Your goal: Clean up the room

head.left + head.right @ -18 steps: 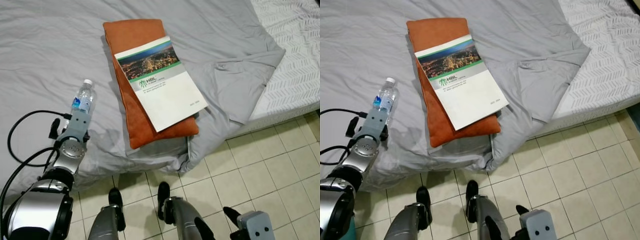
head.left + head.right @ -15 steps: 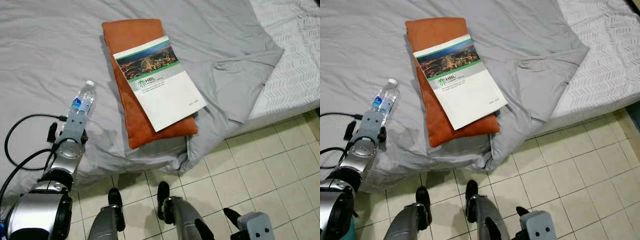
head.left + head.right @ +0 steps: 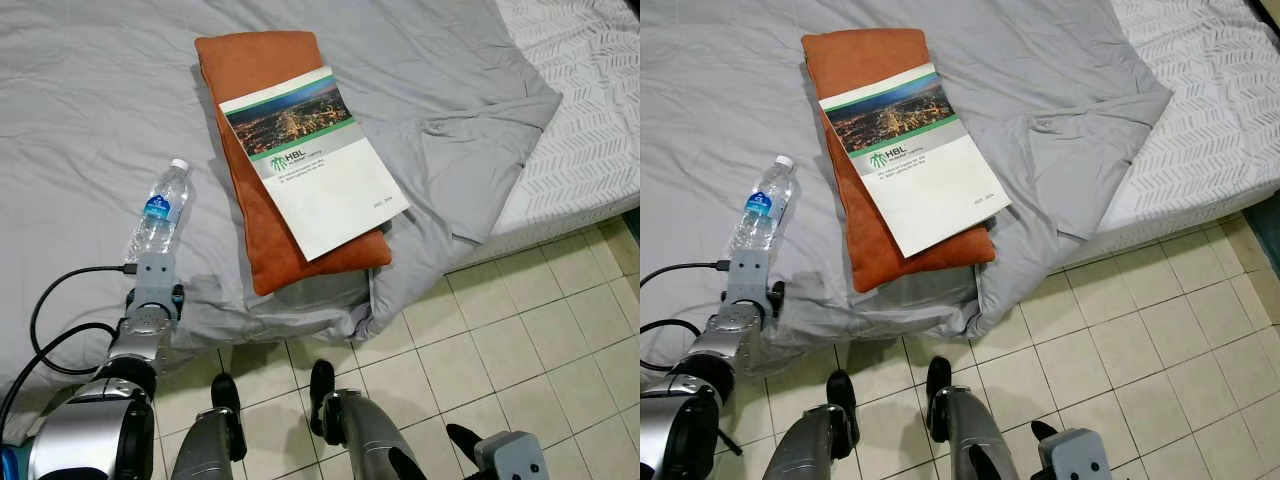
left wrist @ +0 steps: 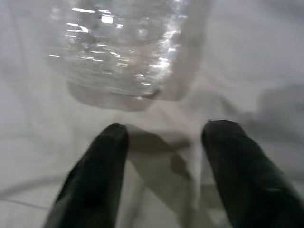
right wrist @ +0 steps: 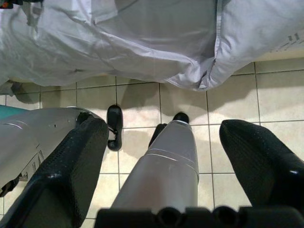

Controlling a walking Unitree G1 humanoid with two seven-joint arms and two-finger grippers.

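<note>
Two black fingers [image 4: 97,180] of the left gripper [image 4: 164,178] stand spread with nothing between them, resting low over the grey sheet [image 3: 90,120] near the bed's front edge. Just ahead of the tips, apart from them, lies the water bottle [image 3: 160,209] on its side, its base toward the gripper and its white cap pointing away up the bed, so its long axis runs nearly in line with the fingers' reach. That suggests a short push forward would bring the jaws around the bottle's lower body. Further along the front edge an orange cushion [image 3: 245,70] carries a booklet [image 3: 314,160], beside the folded-back corner of the sheet. Down by the tiled floor [image 3: 520,340] the right gripper [image 5: 164,171] hangs idle, fingers wide apart and empty, so the left arm is much the nearer.
</note>
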